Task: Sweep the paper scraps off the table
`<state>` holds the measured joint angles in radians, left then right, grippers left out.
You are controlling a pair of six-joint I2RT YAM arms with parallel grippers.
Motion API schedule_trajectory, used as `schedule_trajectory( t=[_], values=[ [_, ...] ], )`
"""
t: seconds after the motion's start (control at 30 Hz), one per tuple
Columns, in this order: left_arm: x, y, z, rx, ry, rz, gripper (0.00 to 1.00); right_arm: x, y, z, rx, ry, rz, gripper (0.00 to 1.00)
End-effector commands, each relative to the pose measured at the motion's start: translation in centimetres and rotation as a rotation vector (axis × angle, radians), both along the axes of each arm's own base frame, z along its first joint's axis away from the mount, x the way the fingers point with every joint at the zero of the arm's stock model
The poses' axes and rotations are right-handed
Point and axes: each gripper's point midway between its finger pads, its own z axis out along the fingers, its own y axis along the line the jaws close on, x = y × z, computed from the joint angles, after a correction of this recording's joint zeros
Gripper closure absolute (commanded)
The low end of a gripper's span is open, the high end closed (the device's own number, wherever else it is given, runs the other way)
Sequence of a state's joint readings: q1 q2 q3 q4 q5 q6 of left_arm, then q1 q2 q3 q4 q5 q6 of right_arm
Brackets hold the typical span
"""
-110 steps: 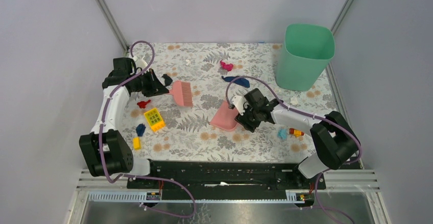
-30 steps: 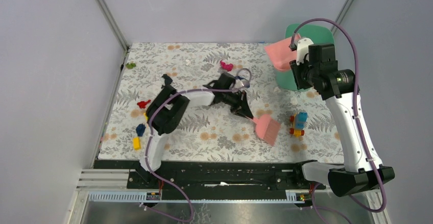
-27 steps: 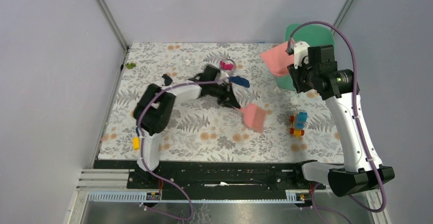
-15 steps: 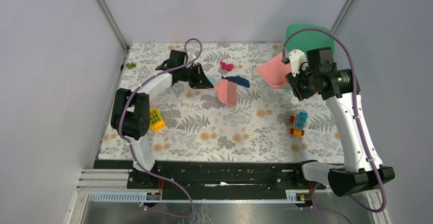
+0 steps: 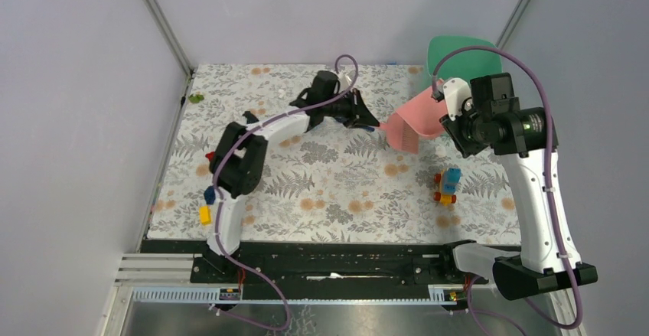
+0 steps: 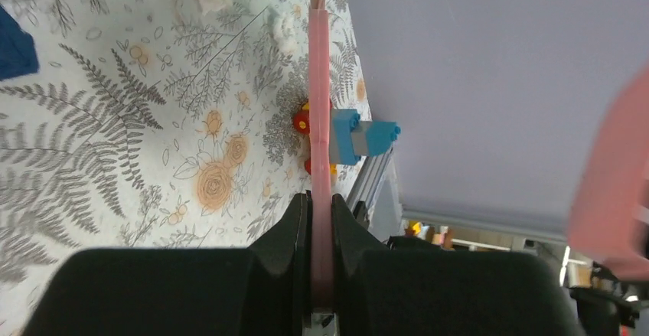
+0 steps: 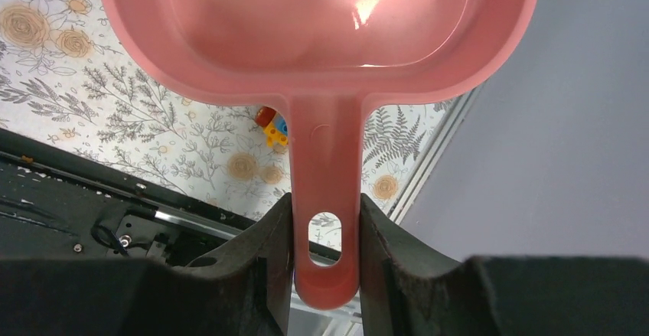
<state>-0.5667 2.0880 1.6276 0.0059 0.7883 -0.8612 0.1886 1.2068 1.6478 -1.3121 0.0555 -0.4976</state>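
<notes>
My left gripper (image 5: 366, 119) is shut on the handle of a pink brush (image 6: 319, 83), seen edge-on in the left wrist view between my fingers (image 6: 297, 225). The brush head meets the pink dustpan (image 5: 407, 122) above the back of the table (image 5: 337, 198). My right gripper (image 5: 453, 120) is shut on the dustpan's handle (image 7: 325, 198); the pan (image 7: 321, 22) looks empty. Paper scraps lie at the left: red (image 5: 209, 154), dark blue (image 5: 210, 194), a dark one (image 5: 249, 115). Another dark blue scrap (image 6: 11, 49) shows in the left wrist view. The magenta scrap is hidden by my left arm.
A green bin (image 5: 459, 49) stands at the back right, behind the right arm. A multicoloured toy vehicle (image 5: 445, 185) sits right of centre, also in the left wrist view (image 6: 360, 137). A small yellow brick (image 5: 204, 214) and a green bit (image 5: 197, 99) lie at the left.
My left arm has swung the brush right, from the back middle to the dustpan's mouth. My right arm has brought the dustpan up and right, toward the bin.
</notes>
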Motion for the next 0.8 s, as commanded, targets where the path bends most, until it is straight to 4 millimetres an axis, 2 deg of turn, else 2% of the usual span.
schedule_trajectory(
  t=[0.0, 0.17, 0.3, 0.4, 0.53, 0.63, 0.77],
  values=[
    [-0.2, -5.0, 0.0, -0.107, 0.117, 0.041, 1.00, -1.5, -1.7, 1.8, -0.053, -0.027, -0.056, 1.00],
    [-2.2, -7.9, -2.1, -0.136, 0.240, 0.050, 1.00, -1.9, -2.0, 2.1, -0.061, -0.026, -0.085, 1.00],
    [-3.5, -9.4, -3.2, -0.140, 0.251, 0.022, 1.00, -2.1, -2.1, 2.0, -0.062, -0.014, -0.098, 1.00],
    [-4.0, -10.4, -5.1, -0.134, 0.289, 0.014, 1.00, -2.1, -2.1, 1.8, -0.060, -0.008, -0.103, 1.00],
    [-3.3, -10.5, -10.0, -0.032, 0.355, 0.078, 1.00, -1.9, -1.9, 1.5, -0.049, -0.001, -0.110, 1.00],
    [-2.8, -10.3, -12.7, 0.029, 0.385, 0.118, 1.00, -1.9, -1.7, 1.1, -0.041, 0.012, -0.108, 1.00],
    [-2.4, -9.8, -12.9, 0.038, 0.380, 0.131, 1.00, -2.0, -1.6, 0.8, -0.033, 0.025, -0.103, 1.00]
  ],
)
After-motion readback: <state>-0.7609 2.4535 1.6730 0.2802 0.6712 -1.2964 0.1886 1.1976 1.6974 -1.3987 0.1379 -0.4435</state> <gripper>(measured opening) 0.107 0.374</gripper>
